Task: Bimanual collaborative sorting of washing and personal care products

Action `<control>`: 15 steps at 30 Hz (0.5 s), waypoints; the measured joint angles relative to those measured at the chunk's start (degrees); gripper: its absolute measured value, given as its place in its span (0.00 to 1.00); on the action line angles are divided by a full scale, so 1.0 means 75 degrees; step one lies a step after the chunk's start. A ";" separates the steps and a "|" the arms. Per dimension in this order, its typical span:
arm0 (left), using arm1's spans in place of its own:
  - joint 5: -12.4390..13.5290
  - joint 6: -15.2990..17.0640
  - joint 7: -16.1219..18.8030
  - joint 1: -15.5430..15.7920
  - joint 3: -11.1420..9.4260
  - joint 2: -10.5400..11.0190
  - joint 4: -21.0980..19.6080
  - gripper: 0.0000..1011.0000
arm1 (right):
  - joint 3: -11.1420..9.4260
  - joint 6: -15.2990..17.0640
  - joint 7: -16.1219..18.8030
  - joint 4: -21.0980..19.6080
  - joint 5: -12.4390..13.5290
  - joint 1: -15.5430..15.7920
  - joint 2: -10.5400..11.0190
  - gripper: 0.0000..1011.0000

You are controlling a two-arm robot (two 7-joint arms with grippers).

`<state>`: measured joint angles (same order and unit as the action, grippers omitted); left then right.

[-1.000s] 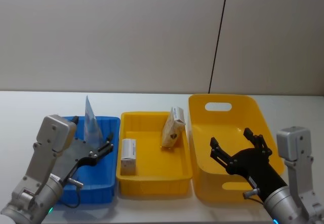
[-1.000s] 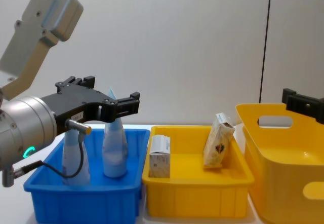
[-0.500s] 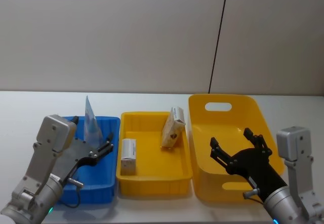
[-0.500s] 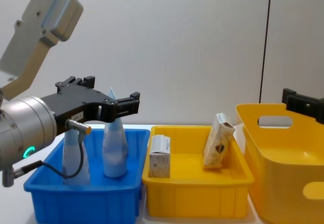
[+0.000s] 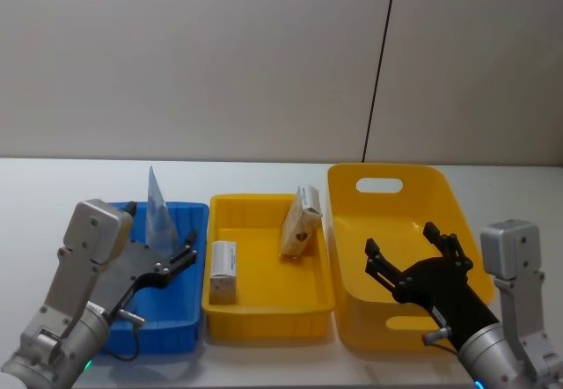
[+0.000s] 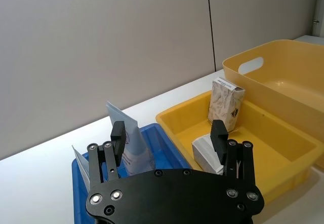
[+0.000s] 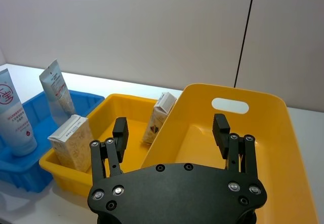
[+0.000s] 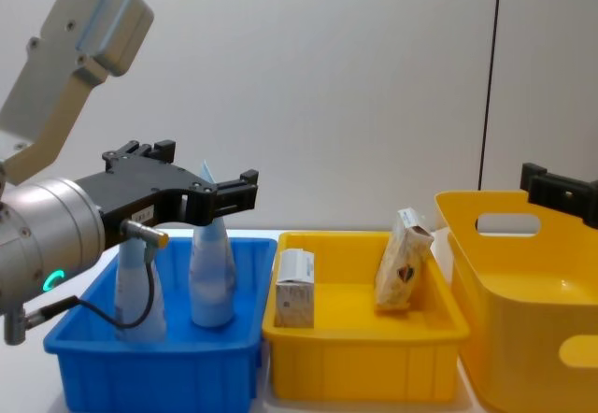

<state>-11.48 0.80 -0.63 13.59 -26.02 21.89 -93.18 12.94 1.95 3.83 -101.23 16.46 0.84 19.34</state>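
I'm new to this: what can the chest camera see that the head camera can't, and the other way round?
Chest only: a side-on look at a pale blue tube and a second tube behind a cable, both upright in the blue bin. Head only: a look down into the deep yellow bin, the right gripper hovering at its mouth, jaws open. Both: the left gripper, jaws open, by the tubes, and the shallow yellow tray holding a white carton and a leaning patterned carton.
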 joint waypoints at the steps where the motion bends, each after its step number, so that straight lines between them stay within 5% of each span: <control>1: 0.0000 0.0000 0.0000 0.0000 0.0000 0.0000 0.0000 0.99 | 0.0000 0.0000 0.0000 0.0000 0.0000 0.0000 0.0000 0.99; 15: 0.0000 0.0000 0.0000 0.0000 0.0000 0.0000 0.0000 0.99 | 0.0000 0.0000 0.0000 0.0000 0.0000 0.0000 0.0000 0.99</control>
<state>-11.48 0.80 -0.63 13.59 -26.02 21.89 -93.18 12.94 1.95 3.82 -101.23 16.47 0.84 19.33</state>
